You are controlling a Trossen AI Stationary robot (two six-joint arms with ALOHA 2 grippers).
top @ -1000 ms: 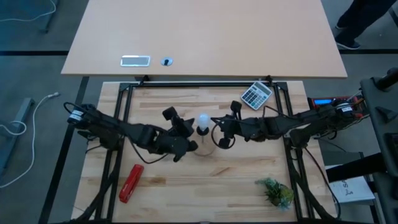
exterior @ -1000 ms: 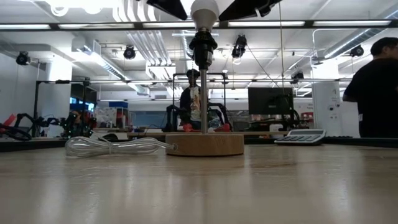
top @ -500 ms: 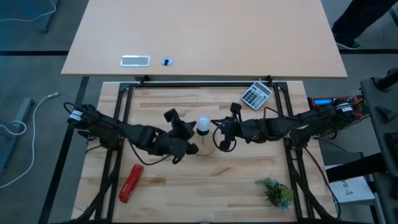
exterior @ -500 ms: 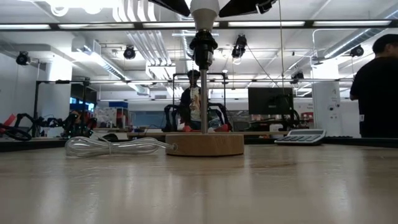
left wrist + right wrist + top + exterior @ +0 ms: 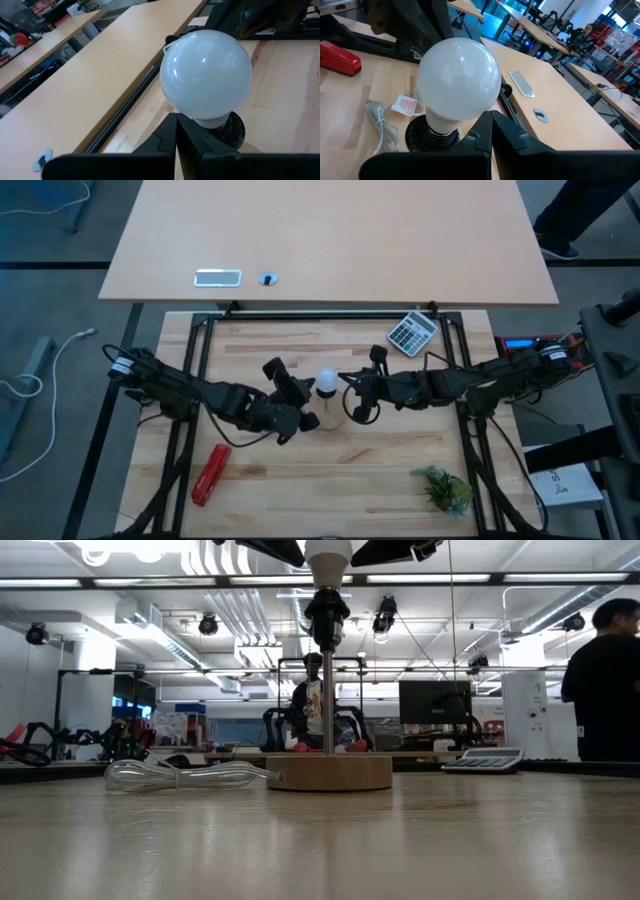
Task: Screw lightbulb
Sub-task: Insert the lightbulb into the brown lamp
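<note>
Sitting upright in a black socket (image 5: 431, 134) atop a thin pole, the lightbulb (image 5: 326, 381) is found near the middle of the wooden table (image 5: 300, 490), above a round wooden base (image 5: 329, 772). Its white globe is seen close up in both wrist views, with its neck seated in the socket. The left gripper (image 5: 305, 402) is placed just beside the bulb on its left, fingers pressed together and grasping nothing; the fingertips (image 5: 176, 131) are seen meeting just below the globe. The right gripper (image 5: 352, 392) is placed just beside the bulb on its right, likewise clenched and empty, its tips at the bulb's neck. A coiled clear cord (image 5: 180, 775) is laid on the table beside the base, with a small red-and-white tag (image 5: 406, 105) close to it. A red stapler (image 5: 209, 474) lies at the near left of the table, a calculator (image 5: 412, 333) at the far right, and a green plant sprig (image 5: 444, 489) at the near right. Beyond the table, a second tan tabletop (image 5: 330, 240) carries a small flat silvery object (image 5: 217, 277). A person (image 5: 604, 680) in dark clothing is seen at the right of the room.
</note>
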